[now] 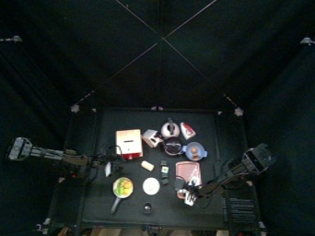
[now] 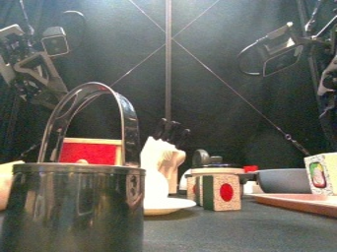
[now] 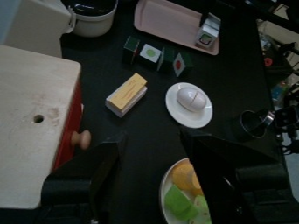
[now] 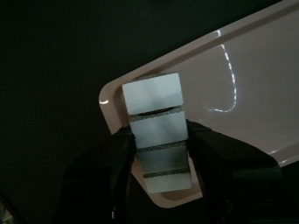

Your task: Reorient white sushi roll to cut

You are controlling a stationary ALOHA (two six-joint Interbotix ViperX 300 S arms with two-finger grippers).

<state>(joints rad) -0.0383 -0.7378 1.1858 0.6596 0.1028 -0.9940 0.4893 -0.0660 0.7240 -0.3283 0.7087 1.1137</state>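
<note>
Right gripper point(image 4: 160, 144): mine, pinching the roll point(image 4: 156, 105) by its two sides, low over a corner of the board point(image 4: 239, 87). Left gripper point(image 3: 152, 175): spread, empty, resting at the counter's point(image 1: 222, 129) left side. Handling, by my judgement: turn the wrist slowly with a firm pinch, and set the roll flat before I let go. Edges: board's raised rim just beside the roll. Open room: bare board inward from that corner.

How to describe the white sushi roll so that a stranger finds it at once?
Find the reddish-pink board toward the table's right in the top view. At its rounded corner, between the right gripper's black jaws, lies the white sushi roll. It is a tiny pale oblong, unlike the round white disc and yellow block.
</note>
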